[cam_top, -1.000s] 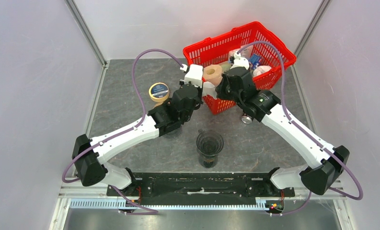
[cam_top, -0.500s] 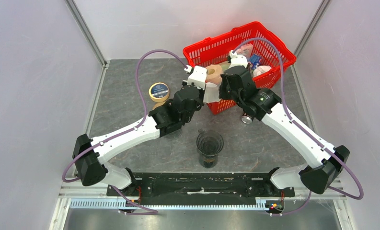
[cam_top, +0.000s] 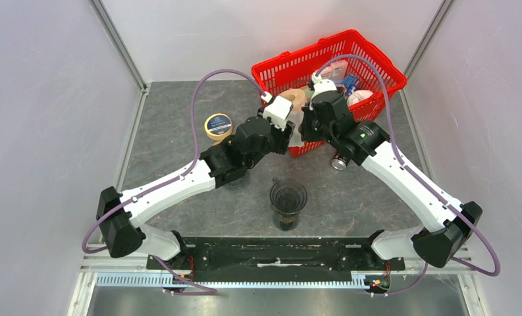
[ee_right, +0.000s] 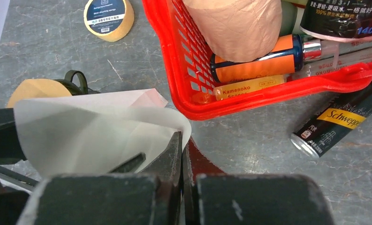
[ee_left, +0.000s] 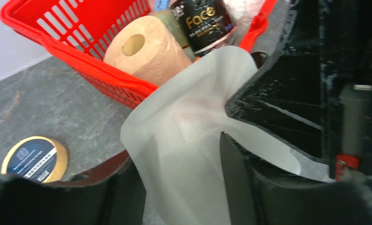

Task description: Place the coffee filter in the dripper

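The red basket (ee_right: 184,61) holds a paper roll (ee_left: 144,49), an orange bottle (ee_right: 256,63) and a black pack (ee_left: 202,21), among other goods. The dripper (cam_top: 288,196) stands near my bases, well apart from the coffee filter (ee_left: 184,136), which hangs just before the basket. My right gripper (ee_right: 181,145) pinches its edge tight. My left gripper (ee_left: 181,176) has its fingers apart around the filter, whose lower end is cut off.

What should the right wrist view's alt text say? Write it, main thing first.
The right pincer is shut on the edge of a white paper coffee filter. Behind it stands a red plastic basket of goods, with a black drinks can lying outside on the grey table.
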`<state>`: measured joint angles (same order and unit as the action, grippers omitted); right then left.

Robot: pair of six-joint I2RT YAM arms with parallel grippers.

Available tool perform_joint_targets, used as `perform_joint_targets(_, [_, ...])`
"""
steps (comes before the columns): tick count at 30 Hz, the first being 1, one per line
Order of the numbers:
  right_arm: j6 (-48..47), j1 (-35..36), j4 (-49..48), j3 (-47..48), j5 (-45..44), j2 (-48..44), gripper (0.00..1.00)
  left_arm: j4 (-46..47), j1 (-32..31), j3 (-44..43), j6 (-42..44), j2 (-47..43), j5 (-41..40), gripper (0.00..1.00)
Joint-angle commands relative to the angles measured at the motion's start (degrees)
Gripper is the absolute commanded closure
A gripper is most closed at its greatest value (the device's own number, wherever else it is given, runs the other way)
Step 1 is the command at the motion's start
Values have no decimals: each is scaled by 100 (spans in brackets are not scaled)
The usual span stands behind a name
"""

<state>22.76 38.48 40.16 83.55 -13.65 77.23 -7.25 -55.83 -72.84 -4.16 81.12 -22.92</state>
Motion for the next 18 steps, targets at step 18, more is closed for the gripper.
perform_joint_targets(18, [287, -1, 886, 73, 749, -997, 100, 1251, 90, 1140, -304, -2164, 537, 18])
